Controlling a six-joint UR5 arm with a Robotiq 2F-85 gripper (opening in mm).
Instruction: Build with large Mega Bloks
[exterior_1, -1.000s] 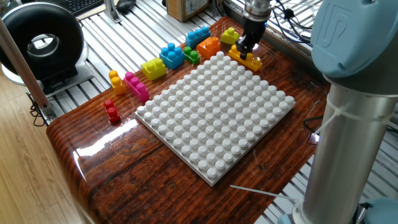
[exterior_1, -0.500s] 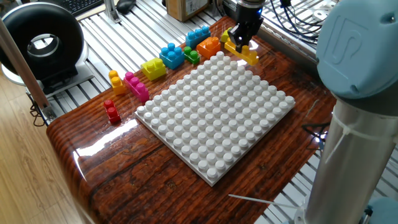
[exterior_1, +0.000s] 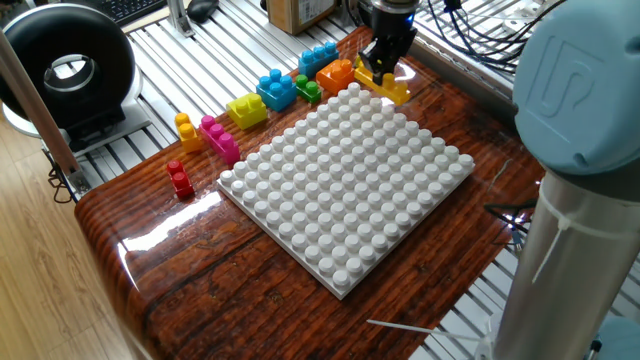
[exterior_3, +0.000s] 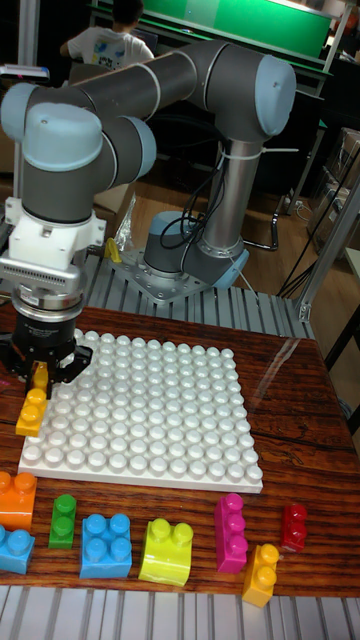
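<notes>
A long yellow brick hangs clear of the desk, clamped near its middle in the gripper, one end slanting down beside the far corner of the white studded plate. The tall fixed view shows the same yellow brick poking out below the gripper at the plate's edge, just off its studs.

The step in hand appears to be carrying this brick over to the plate. To do it well, the brick should be kept above stud height until it is over its spot, squared to the rows of studs, lowered straight and pressed evenly; held near its middle, it may tip as it seats, so a level approach matters.

Along the plate's edge wait the other bricks: an orange brick, a small green brick, two blue bricks, a yellow-green brick, a pink brick, a small orange-yellow brick and a red brick.

How the fingers sit on the yellow brick is hard to make out, being dark and small in both views. A further brick behind the gripper may be hidden. The arm's large grey joint blocks the desk's right side in the fixed view.
</notes>
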